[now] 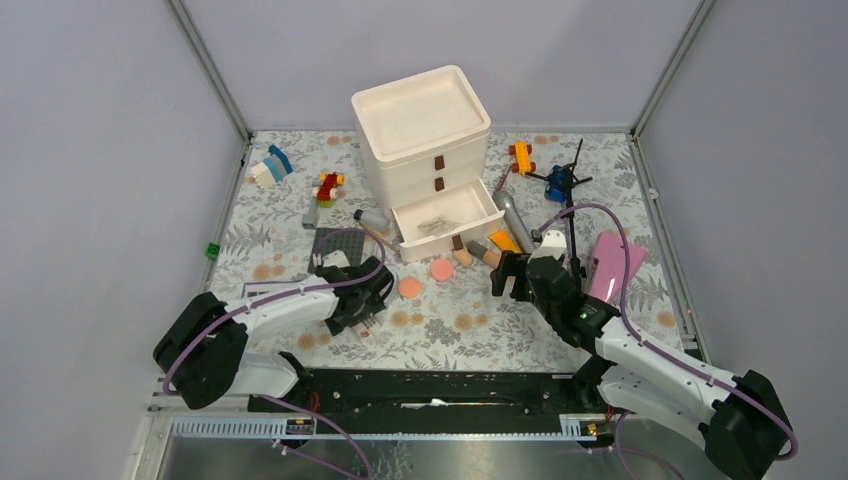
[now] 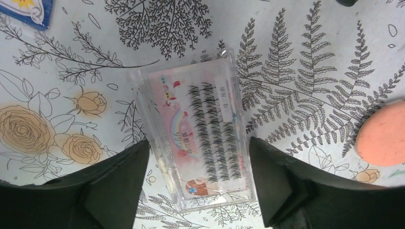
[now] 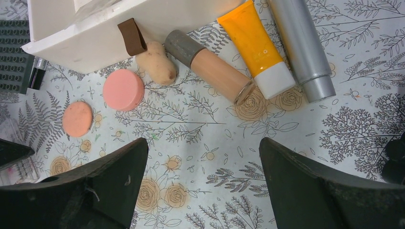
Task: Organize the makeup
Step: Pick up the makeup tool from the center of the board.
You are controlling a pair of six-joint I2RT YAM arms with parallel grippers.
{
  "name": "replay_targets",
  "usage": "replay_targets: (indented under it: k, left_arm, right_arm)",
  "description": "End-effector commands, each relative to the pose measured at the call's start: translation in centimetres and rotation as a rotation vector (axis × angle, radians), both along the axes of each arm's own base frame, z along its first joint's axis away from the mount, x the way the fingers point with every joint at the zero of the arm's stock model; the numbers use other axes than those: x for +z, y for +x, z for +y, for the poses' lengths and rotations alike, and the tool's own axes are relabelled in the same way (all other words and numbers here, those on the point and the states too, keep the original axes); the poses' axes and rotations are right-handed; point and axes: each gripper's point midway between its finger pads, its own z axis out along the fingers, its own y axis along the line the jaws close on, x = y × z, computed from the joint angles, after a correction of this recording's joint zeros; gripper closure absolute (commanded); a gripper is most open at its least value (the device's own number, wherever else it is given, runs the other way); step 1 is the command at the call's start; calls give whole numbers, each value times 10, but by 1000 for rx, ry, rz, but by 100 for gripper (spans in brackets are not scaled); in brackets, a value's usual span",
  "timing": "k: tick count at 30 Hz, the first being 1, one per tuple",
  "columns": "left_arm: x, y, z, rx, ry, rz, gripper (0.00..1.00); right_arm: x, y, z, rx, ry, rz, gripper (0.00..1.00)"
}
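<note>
Top external view: a floral-patterned table [image 1: 450,335] is seen with a white three-drawer unit [image 1: 420,135] set at its middle back. The two upper drawers are shut. The bottom drawer [image 1: 478,222] is pulled out toward the arms, and a pale, crumpled clear item [image 1: 435,226] is seen lying in it, too small to be identified.

The left gripper [image 2: 198,143] is lowered over a clear case of false lashes [image 2: 200,138], which lies flat on the table well left of the open drawer. Its fingers are spread, one on each side of the case; whether they touch it cannot be told. The right gripper [image 3: 203,143] is held over bare cloth on the near side of the tubes, its fingers spread wide apart.

The makeup is found on the table, outside the drawer, at its front right corner. A silver-grey tube [image 3: 303,45], an orange tube [image 3: 255,43] with a white cap and a dark-capped beige tube [image 3: 215,69] are laid close together, side by side. A beige sponge [image 3: 157,64] is rested against the drawer front, just beside its brown pull tab [image 3: 132,36]. A salmon-pink round disc [image 3: 123,89] is placed near the sponge, and a flatter orange-pink disc [image 3: 77,119] is placed further toward the left arm.
</note>
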Motion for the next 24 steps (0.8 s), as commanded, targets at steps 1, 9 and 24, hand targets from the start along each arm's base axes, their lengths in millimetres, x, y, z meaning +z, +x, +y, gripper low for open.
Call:
replay_targets:
  k: [1, 9, 24]
  left_arm:
    - [-10, 3, -5, 6, -40, -25, 29]
    - [16, 19, -11, -58, -59, -115, 66]
    - [162, 127, -85, -594, 80, -445, 86]
  right_arm:
    - [15, 5, 5, -1, 41, -45, 6]
    - [18, 4, 5, -5, 49, -51, 6]
    - [29, 1, -5, -18, 40, -83, 6]
